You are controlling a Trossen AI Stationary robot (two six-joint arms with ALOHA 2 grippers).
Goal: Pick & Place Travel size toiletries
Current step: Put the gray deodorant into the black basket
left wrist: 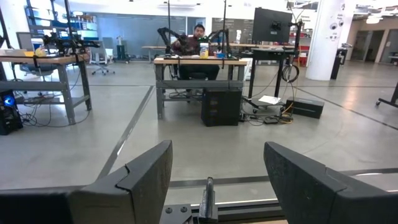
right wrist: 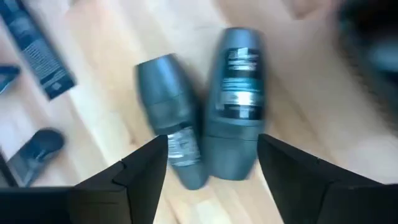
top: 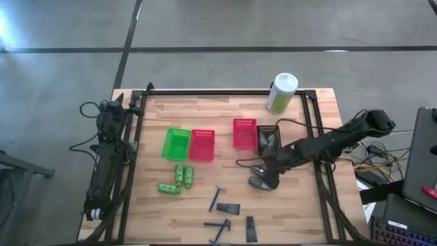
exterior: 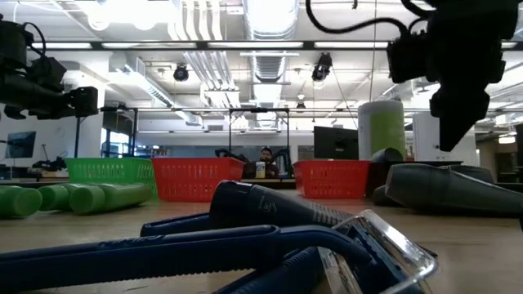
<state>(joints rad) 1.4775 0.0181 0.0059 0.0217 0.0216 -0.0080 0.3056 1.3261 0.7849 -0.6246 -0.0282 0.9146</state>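
Left gripper [left wrist: 211,180] parked at table's left edge, fingers spread, holding nothing. Green bottles [top: 179,179] lie below the green basket [top: 175,144], near the red baskets [top: 202,145]. Black sticks [top: 216,199] and wedge tubes [top: 250,229] sit toward the front edge. Right gripper [right wrist: 211,177] hovers over two grey containers [right wrist: 233,102] lying side by side, fingers apart, gripping neither.
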